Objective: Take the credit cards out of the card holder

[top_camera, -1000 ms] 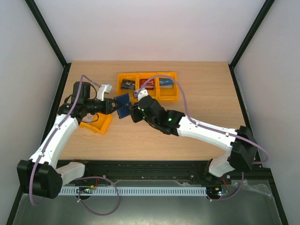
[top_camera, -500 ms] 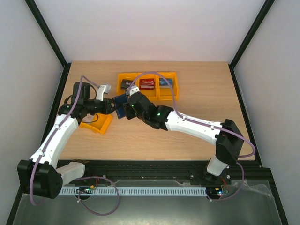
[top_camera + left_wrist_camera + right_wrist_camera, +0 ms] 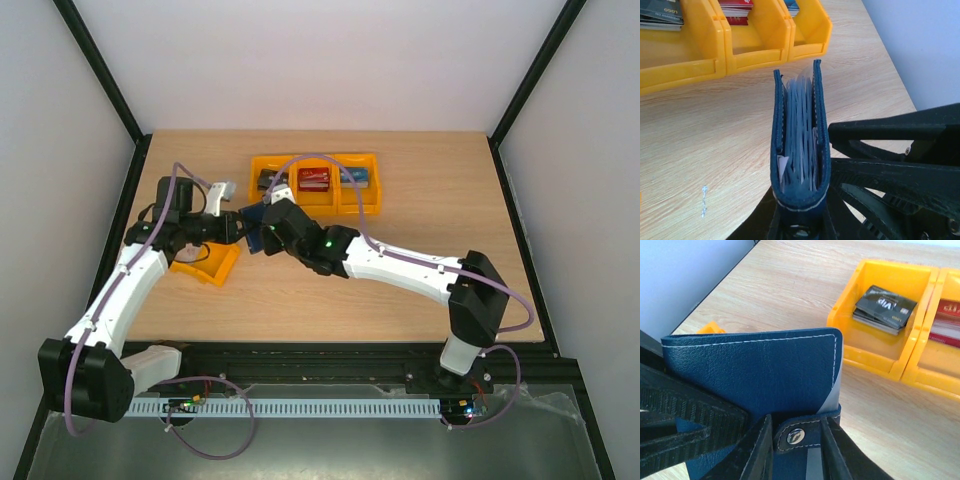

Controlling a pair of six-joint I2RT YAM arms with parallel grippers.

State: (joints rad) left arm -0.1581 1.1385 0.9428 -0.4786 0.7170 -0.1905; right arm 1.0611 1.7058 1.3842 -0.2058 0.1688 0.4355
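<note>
Left arm point(image 3: 130, 275): reaches in from 9 o'clock, left jaws clamped tight on the spine of the card holder point(image 3: 799, 150), held clear of the desk point(image 3: 430, 200).
Right arm point(image 3: 400, 268): stretches across from 4 o'clock, right jaws closing on the holder's snap tab point(image 3: 796, 436).
Orange bin point(image 3: 316, 207): at the holder's 1 o'clock, with black cards point(image 3: 885, 305) left, red cards point(image 3: 314, 179) middle, teal cards point(image 3: 355, 176) right.

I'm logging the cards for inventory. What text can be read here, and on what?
"VIP": black card in the orange bin.
"LOGO": black card there, left wrist view.
Red card: white marks cut off, unreadable.
Card holder: no text.
</note>
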